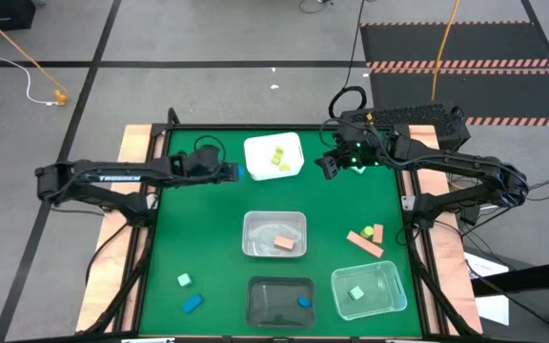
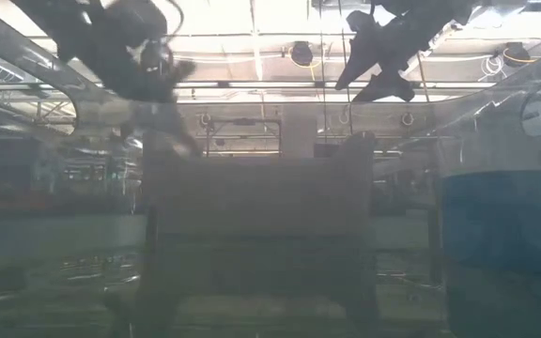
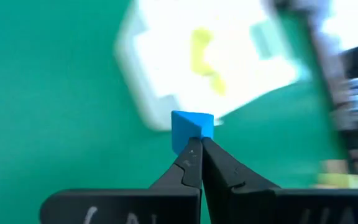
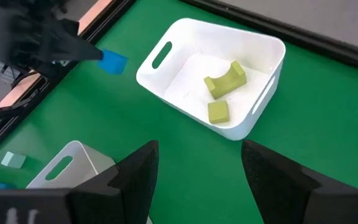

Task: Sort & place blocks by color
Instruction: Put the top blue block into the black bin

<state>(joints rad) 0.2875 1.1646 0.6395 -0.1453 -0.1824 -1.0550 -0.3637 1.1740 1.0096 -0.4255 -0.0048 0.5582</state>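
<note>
My left gripper (image 1: pixel 234 172) is shut on a small blue block (image 3: pixel 191 127), just left of the white tub (image 1: pixel 274 155), which holds two yellow-green blocks (image 4: pixel 222 93). My right gripper (image 4: pixel 197 180) is open and empty, above the mat to the right of the white tub (image 4: pixel 216 74). Loose on the green mat lie a mint block (image 1: pixel 185 280), a blue block (image 1: pixel 192 303) and salmon blocks with a small yellow-green one (image 1: pixel 365 238). My left gripper pinches the blue block between its two fingertips (image 3: pixel 190 155), on the block's near corner (image 3: pixel 192 138). The fingers come from the table's left. The block (image 4: pixel 112 61) sticks out beyond the fingertips and is clear of the mat.
A clear tub (image 1: pixel 274 233) in the middle holds a salmon block. A dark tub (image 1: pixel 279 300) at the near edge holds a blue block. A clear tub (image 1: pixel 368 289) at the near right holds a mint block. Bare mat lies between the white tub and the middle tub.
</note>
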